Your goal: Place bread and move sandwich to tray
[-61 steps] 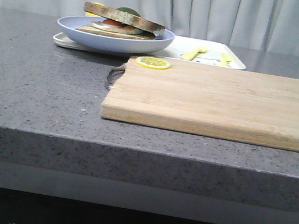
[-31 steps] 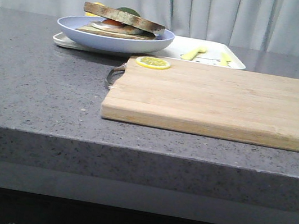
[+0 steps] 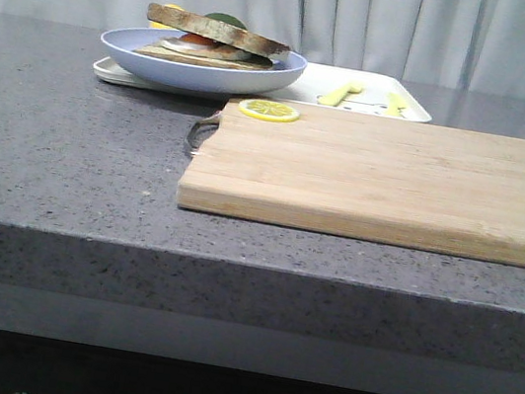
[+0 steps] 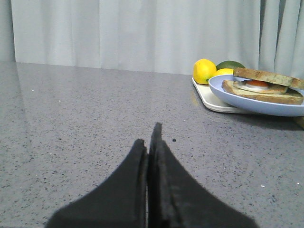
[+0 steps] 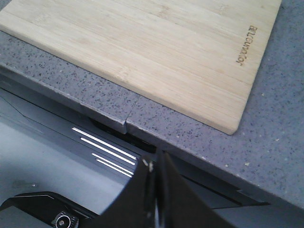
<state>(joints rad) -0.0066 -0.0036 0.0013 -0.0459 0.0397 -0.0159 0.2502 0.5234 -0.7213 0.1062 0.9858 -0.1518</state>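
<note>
At the back left, the sandwich, a bread slice with fried egg, lies on a pale blue plate. The bread, a plain brown-crusted slice, rests tilted on top of it. The plate stands on the left end of the white tray. Neither gripper shows in the front view. My left gripper is shut and empty, low over the grey counter, well short of the plate and the bread. My right gripper is shut and empty, off the counter's front edge.
A wooden cutting board fills the right of the counter, with a lemon slice on its far left corner. It also lies ahead of the right gripper. Yellow utensils lie on the tray. A lemon and an avocado sit behind the plate.
</note>
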